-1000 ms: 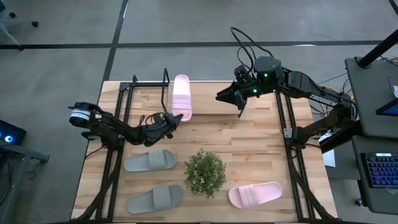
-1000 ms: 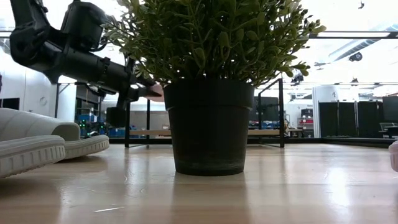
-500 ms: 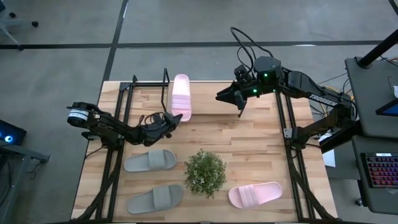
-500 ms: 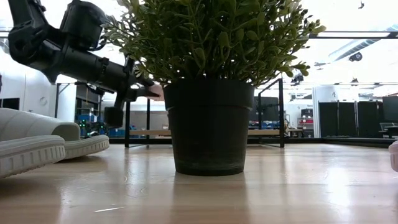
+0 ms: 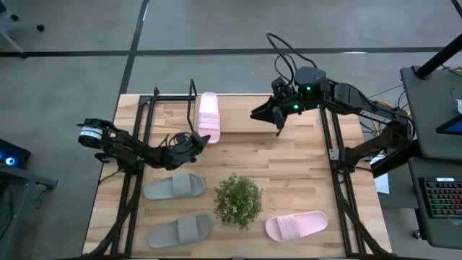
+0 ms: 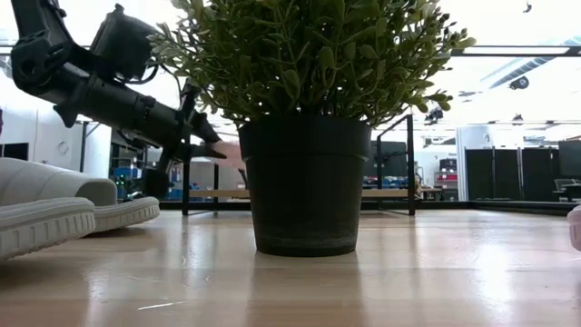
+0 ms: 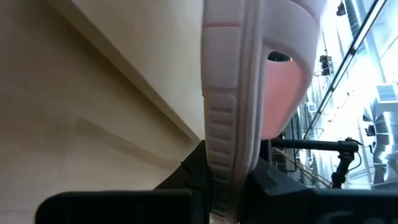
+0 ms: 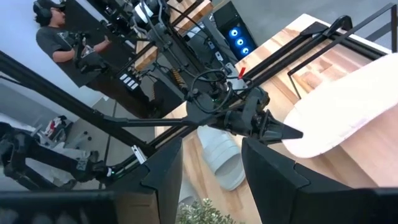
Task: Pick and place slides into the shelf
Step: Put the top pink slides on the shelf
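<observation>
My left gripper (image 5: 196, 139) is shut on one pale pink slide (image 5: 209, 115), which points toward the table's far edge beside the shelf's black rails (image 5: 167, 98). The slide also shows in the low view (image 6: 227, 151), above the tabletop. My right gripper (image 5: 278, 121) hangs open and empty over the far right of the table. A second pink slide (image 5: 296, 225) lies on its sole at the near right. Two grey slides (image 5: 173, 186) (image 5: 179, 230) lie on their soles at the near left. My left gripper pinches the pink slide's near end (image 7: 222, 177) between its two fingers (image 7: 194, 179), which come from the table's near left and slant slightly down. The slide runs on beyond the fingers toward the far edge. Its held end is clear of the table.
A bushy green plant in a dark pot (image 5: 238, 200) stands near the middle front, between the grey slides and the near pink slide. Black frame rails (image 5: 332, 144) run along both table sides. A person (image 8: 53, 31) stands beyond the table in the right wrist view.
My left gripper has tipped its fingers downward and sunk a little, and the pink slide's held end has come lower with it. My right gripper has kept still.
</observation>
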